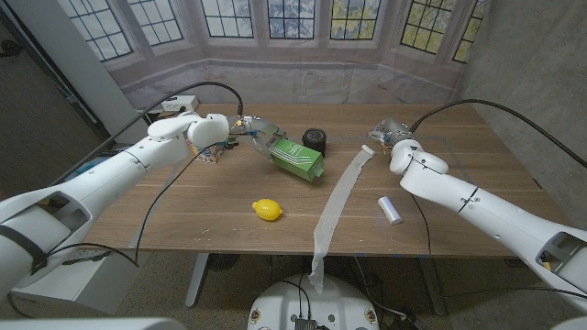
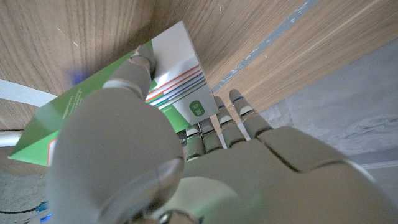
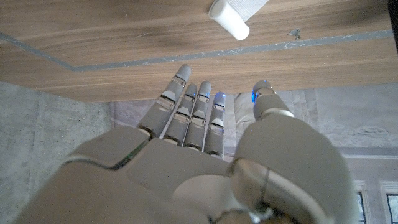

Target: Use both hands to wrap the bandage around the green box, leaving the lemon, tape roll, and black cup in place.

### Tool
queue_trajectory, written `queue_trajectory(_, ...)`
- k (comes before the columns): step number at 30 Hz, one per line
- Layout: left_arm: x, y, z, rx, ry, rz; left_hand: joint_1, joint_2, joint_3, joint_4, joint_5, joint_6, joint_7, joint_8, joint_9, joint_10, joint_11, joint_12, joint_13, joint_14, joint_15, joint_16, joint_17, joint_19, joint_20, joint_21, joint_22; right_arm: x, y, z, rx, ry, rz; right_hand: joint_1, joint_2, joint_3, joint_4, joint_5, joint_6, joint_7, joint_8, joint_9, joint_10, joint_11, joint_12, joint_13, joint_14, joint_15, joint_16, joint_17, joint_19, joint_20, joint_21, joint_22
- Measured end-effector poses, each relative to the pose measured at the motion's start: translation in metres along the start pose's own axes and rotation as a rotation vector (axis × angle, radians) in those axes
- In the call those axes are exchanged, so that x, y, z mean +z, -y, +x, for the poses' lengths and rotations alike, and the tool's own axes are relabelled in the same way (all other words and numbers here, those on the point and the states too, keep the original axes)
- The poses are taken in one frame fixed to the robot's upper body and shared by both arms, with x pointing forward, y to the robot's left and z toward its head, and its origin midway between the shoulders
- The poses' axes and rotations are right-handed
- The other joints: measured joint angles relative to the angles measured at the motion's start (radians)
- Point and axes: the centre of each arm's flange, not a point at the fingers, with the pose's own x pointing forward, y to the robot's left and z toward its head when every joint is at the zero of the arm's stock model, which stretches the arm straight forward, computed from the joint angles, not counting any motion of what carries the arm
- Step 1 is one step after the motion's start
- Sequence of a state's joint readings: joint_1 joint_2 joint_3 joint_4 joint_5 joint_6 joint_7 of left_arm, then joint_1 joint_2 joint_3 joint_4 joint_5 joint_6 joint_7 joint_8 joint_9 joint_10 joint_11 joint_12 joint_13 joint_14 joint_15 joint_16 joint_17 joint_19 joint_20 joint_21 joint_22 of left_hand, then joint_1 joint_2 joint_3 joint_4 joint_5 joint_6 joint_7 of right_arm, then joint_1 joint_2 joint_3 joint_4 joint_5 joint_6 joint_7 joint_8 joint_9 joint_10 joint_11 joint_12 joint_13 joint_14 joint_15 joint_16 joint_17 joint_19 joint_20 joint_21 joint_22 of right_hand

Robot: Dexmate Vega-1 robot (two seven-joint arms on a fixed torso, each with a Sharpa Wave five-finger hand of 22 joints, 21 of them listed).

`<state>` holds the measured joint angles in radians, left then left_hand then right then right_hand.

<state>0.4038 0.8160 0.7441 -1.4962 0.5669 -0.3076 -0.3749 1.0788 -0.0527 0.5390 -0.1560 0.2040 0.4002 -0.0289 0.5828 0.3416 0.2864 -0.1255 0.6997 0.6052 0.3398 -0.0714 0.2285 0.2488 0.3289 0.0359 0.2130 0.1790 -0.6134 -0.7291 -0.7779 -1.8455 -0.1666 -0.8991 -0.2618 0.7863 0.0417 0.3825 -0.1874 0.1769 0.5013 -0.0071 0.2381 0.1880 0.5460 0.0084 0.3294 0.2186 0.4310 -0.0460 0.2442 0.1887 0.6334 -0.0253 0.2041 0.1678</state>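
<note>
Head view, and in view are, among other things, one green box [image 1: 297, 158], one lemon [image 1: 267, 210], one black cup [image 1: 315, 139], one white roll [image 1: 391, 210] and one bandage [image 1: 337, 203] strip running from mid-bench over the near edge. Left hand [image 1: 249, 128] grips the box near the far edge. Right hand [image 1: 391, 134] hangs over the bandage's far end, fingers straight, holding nothing. Between lemon and roll lies the strip.
</note>
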Motion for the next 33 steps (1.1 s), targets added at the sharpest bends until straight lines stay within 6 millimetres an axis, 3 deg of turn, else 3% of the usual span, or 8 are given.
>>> queue_trajectory(3, 0.001, 0.001, 0.0, -0.001, 0.001, -0.001, 0.0, 0.0, 0.0, 0.0, 0.0, 0.0, 0.0, 0.0, 0.0, 0.0, 0.0, 0.0, 0.0, 0.0, 0.0, 0.0, 0.0, 0.0, 0.0, 0.0, 0.0, -0.003, 0.001, 0.0, -0.005, -0.013, -0.016, 0.013, -0.006, 0.0, 0.0, 0.0, 0.012, -0.001, 0.006, 0.0, 0.013, -0.002, 0.004, 0.0, 0.013, -0.002, 0.004, 0.0, 0.006, -0.003, 0.008, 0.0)
queue_trajectory(4, 0.001, 0.001, 0.0, 0.004, 0.003, -0.007, 0.0, 0.0, 0.0, 0.0, 0.0, 0.0, 0.0, 0.0, 0.0, 0.0, 0.0, 0.0, 0.0, 0.0, 0.0, 0.0, 0.0, 0.0, 0.0, 0.0, 0.0, 0.006, -0.003, 0.002, 0.003, -0.002, -0.033, 0.018, -0.008, 0.0, 0.0, 0.0, 0.016, -0.002, 0.006, 0.0, 0.016, -0.003, 0.004, 0.0, 0.017, 0.002, 0.004, 0.0, 0.011, -0.002, 0.008, 0.0)
queue_trajectory(12, 0.005, 0.002, 0.001, 0.006, 0.009, -0.013, 0.0, 0.0, 0.0, 0.0, 0.0, 0.0, 0.0, 0.001, 0.004, 0.0, 0.0, 0.0, 0.005, 0.0, 0.0, -0.006, 0.0, 0.0, 0.0, 0.0, 0.0, 0.015, -0.008, 0.006, 0.01, -0.003, -0.075, 0.028, -0.011, -0.003, 0.003, 0.0, 0.042, -0.003, 0.01, 0.006, 0.043, -0.004, 0.011, 0.0, 0.036, 0.0, 0.011, 0.005, 0.02, -0.003, 0.008, 0.002)
queue_trajectory(21, 0.009, 0.006, -0.001, 0.004, 0.016, -0.012, 0.0, 0.0, 0.0, 0.0, 0.0, 0.0, 0.0, 0.001, 0.004, 0.002, 0.002, 0.002, 0.005, 0.005, -0.005, -0.008, 0.005, 0.0, 0.0, 0.0, 0.0, 0.012, -0.005, 0.006, 0.006, -0.019, -0.103, 0.05, -0.014, -0.007, 0.007, 0.0, 0.075, -0.004, 0.014, 0.006, 0.077, -0.006, 0.022, 0.003, 0.074, -0.002, 0.023, 0.009, 0.02, -0.003, 0.008, 0.002)
queue_trajectory(22, 0.007, 0.006, -0.001, 0.006, 0.01, -0.02, 0.0, 0.0, 0.0, 0.0, 0.0, 0.0, 0.0, 0.001, 0.004, 0.002, 0.002, 0.003, 0.005, 0.005, -0.005, -0.008, 0.005, 0.0, 0.0, 0.0, 0.0, 0.021, -0.015, 0.01, 0.021, -0.009, -0.131, 0.054, -0.017, -0.007, 0.007, 0.0, 0.08, -0.005, 0.015, 0.006, 0.082, -0.008, 0.025, 0.003, 0.074, -0.002, 0.023, 0.009, 0.02, -0.003, 0.008, 0.002)
queue_trajectory(33, 0.01, 0.007, -0.002, 0.006, 0.014, -0.025, 0.0, 0.0, 0.0, 0.0, 0.008, 0.0, 0.0, 0.002, -0.001, 0.002, 0.002, 0.003, 0.01, 0.005, -0.005, -0.008, 0.005, 0.0, 0.0, 0.0, 0.0, 0.023, -0.021, 0.013, 0.023, -0.025, -0.176, 0.072, -0.018, -0.013, 0.013, 0.0, 0.123, -0.005, 0.021, 0.006, 0.123, -0.016, 0.042, 0.01, 0.11, -0.003, 0.031, 0.019, 0.025, -0.009, 0.008, 0.002)
